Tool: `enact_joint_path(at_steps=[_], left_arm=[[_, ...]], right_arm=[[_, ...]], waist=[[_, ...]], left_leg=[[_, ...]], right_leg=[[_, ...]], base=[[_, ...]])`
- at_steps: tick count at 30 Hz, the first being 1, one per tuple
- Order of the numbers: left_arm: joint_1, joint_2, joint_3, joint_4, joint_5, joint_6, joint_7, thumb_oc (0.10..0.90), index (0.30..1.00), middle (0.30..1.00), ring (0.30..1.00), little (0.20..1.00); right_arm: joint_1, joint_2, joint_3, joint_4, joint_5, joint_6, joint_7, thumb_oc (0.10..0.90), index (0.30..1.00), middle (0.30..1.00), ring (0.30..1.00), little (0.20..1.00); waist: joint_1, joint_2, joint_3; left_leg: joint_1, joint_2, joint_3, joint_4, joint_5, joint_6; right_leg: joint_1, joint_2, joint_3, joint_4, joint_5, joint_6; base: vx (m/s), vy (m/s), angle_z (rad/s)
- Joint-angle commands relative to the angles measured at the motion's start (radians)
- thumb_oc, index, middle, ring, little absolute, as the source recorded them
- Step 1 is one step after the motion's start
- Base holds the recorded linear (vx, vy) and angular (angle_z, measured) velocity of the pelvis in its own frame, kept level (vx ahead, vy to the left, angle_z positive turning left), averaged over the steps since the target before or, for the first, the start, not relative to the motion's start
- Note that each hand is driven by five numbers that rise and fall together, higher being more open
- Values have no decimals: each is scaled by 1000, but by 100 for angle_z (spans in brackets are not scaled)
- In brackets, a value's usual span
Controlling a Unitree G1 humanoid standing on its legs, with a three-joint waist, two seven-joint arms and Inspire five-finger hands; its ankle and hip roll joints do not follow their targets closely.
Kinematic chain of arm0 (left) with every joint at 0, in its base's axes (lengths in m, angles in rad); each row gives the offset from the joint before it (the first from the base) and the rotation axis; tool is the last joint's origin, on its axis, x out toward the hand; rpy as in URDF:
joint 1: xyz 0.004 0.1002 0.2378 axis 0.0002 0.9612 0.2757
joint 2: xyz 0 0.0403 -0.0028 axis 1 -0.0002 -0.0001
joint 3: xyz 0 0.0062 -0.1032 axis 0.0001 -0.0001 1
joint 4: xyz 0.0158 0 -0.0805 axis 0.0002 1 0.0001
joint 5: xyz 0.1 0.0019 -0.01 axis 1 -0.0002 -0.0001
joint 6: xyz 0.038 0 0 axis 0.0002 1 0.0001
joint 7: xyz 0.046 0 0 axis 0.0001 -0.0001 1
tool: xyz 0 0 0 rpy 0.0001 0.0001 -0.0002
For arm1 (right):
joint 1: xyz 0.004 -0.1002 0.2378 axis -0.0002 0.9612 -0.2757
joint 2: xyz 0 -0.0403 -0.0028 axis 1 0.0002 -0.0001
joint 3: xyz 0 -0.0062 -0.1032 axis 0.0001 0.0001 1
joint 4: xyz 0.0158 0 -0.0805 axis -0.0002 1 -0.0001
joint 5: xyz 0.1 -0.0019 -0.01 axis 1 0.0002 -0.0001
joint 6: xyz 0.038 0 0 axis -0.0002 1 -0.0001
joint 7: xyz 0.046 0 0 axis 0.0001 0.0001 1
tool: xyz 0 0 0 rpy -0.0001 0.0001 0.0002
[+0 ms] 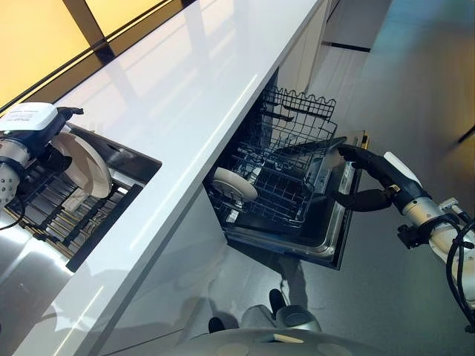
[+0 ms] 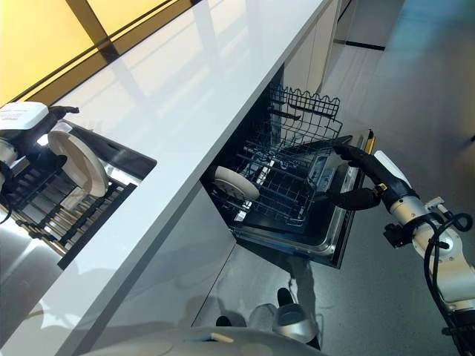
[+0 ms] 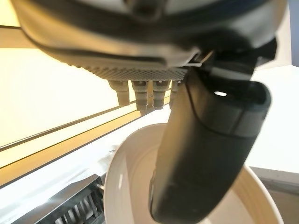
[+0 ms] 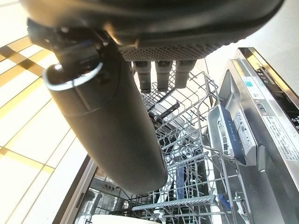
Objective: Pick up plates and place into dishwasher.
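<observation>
The left hand (image 1: 44,152) reaches for a white plate (image 1: 83,163) in the sink rack (image 1: 70,215). Another plate (image 1: 234,184) stands in the dishwasher rack (image 1: 286,174). The right hand (image 1: 367,178) hangs by the rack with fingers spread, holding nothing.

white counter (image 1: 185,96) bare | sink rack (image 1: 67,211) w/ plate (image 1: 83,163) | dishwasher rack (image 1: 286,174) w/ plate (image 1: 234,184)

Long white counter (image 1: 185,96) (glossy), grey floor (image 1: 401,297).

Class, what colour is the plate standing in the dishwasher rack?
White; the plate shows best in the left eye view.
</observation>
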Motion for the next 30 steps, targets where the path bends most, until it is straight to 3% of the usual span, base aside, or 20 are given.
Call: enact_joint_path(at_steps=[1,8,9,10,12,14,23,30], left_arm=[[-84,37,42,53,-5,32,33,800,900,900,900,900],[-70,5,42,65,-11,42,5,800,900,900,900,900],[-69,3,42,65,-20,45,2,556,691,691,691,656],[-68,-1,45,68,-22,47,-1,410,566,566,566,510],[-68,-14,52,81,-28,43,-9,215,399,399,399,315],[-75,-18,47,93,-30,43,-19,100,300,300,300,200],[-54,-48,55,136,-4,43,-14,100,300,300,300,200],[-62,-12,57,134,-1,36,-23,100,300,300,300,200]], right_arm=[[-76,-54,-92,-101,39,-93,-31,800,900,900,900,900],[-87,-59,-92,-97,35,-98,-46,800,900,900,900,900],[-86,-59,-92,-97,36,-99,-47,800,900,900,900,900],[-86,-57,-93,-100,35,-98,-45,800,900,900,900,900],[-83,-53,-98,-99,34,-105,-40,800,900,900,900,900],[-80,-54,-100,-102,33,-108,-41,800,900,900,900,900],[-91,-60,-101,-98,34,-110,-48,800,900,900,900,900],[-85,-60,-108,-108,43,-121,-51,800,900,900,900,900]], waist=[[13,-20,-45],[9,-25,-34],[8,-25,-33],[8,-25,-33],[6,-27,-31],[4,-27,-30],[5,-32,-29],[10,-30,-30]], left_leg=[[-12,-77,-3,5,-21,51],[-13,-78,1,5,-21,53],[-13,-77,1,5,-21,53],[-13,-77,1,5,-21,52],[-13,-75,4,5,-20,52],[-13,-73,7,5,-19,52],[-14,-70,4,5,-18,49],[-13,-67,3,5,-15,45]], right_leg=[[5,10,-46,8,28,71],[0,11,-38,11,30,72],[0,11,-38,11,30,72],[0,12,-37,11,30,72],[0,12,-36,11,30,72],[-1,13,-37,11,30,72],[1,16,-32,9,29,71],[6,16,-40,6,28,71]], base=[[0,0,0],[-5,2,0],[0,0,0],[0,0,0],[-25,-2,-4],[-33,-9,-2],[0,0,0],[-15,-15,-1]])
